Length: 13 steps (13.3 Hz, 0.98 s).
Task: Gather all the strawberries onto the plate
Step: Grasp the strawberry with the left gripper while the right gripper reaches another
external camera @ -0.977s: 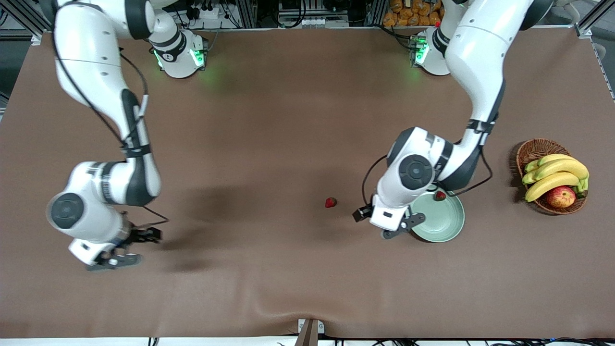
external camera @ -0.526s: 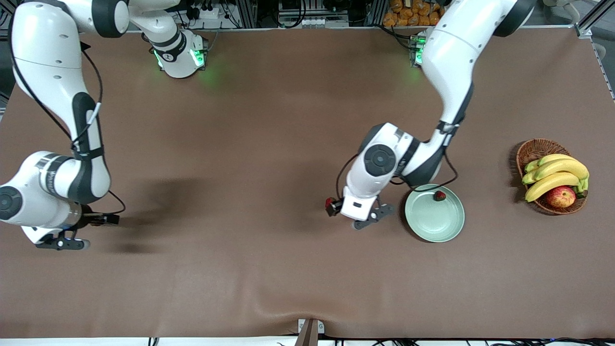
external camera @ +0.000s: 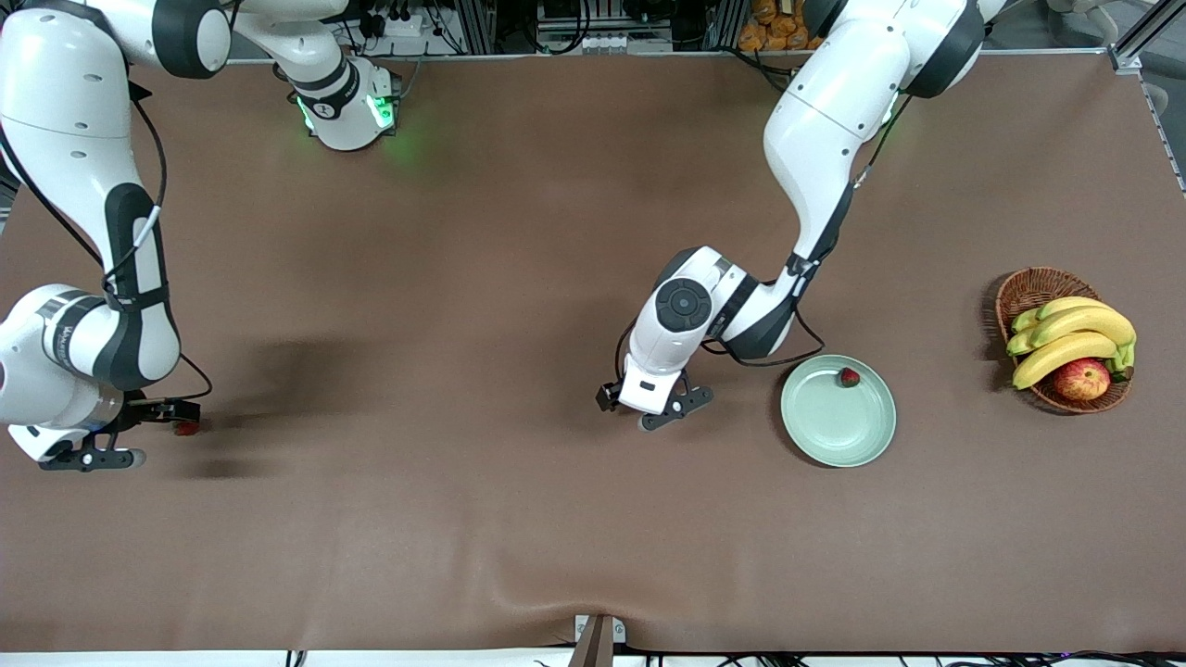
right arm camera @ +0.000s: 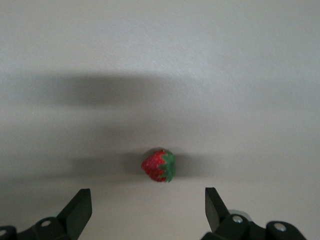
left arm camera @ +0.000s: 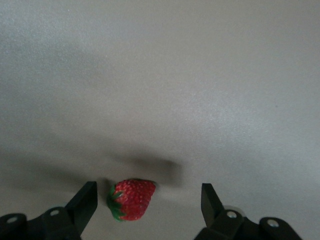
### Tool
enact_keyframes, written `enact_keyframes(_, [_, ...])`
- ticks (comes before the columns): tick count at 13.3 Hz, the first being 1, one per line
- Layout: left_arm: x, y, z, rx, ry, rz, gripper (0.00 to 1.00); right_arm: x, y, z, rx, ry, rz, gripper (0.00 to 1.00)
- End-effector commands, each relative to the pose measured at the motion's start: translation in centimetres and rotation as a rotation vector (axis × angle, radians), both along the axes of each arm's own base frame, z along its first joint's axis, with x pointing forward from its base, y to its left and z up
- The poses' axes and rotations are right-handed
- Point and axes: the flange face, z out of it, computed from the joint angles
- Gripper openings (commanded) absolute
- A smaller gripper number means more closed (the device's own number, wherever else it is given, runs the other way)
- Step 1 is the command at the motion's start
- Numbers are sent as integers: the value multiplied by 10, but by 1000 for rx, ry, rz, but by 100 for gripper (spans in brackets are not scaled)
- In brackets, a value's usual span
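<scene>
strawberries, small and red with green caps: one [external camera: 849, 377] lying inside the round pale mint-green plate [external camera: 866, 440] at its edge toward the robots, another [external camera: 188, 428] just visible on the brown table cover [external camera: 519, 519] beside the right gripper [external camera: 88, 459] at the right arm's end. left gripper [external camera: 669, 413] low over the cloth near the plate, toward the table's middle. brown wicker basket [external camera: 1027, 289] with yellow bananas [external camera: 1075, 335] and a red-yellow apple [external camera: 1081, 379] at the left arm's end.

left wrist view: black fingers [left arm camera: 84, 201] spread wide, a third strawberry [left arm camera: 132, 199] on the cloth between them, close to one finger, untouched.

right wrist view: fingers [right arm camera: 79, 208] parted wide, nothing grasped, strawberry [right arm camera: 159, 165] ahead of the gap.
</scene>
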Motion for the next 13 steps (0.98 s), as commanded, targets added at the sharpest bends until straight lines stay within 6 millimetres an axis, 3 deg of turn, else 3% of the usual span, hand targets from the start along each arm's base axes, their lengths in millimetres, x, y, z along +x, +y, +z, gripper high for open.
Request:
enact_keyframes(1, [3,-4,3,4,-18,6,78,-2,-6,-9,3,-11,109,100])
enact_keyframes(3, [3,-2,2,20,-24,-7,67,-2,-11,-22,-10,-17,145,100])
enact_keyframes(7, [0,2,-6,44,-3,-13,35,-6,-6,-35,-11,-11,161,100])
enact_keyframes(11, [4,9,1,69,-6,-24,0,-6,-4,-52,-26,-19,168,100])
enact_keyframes(13, [11,17,15,88,-7,-21,0,-6,-3,-57,-21,-15,163,100])
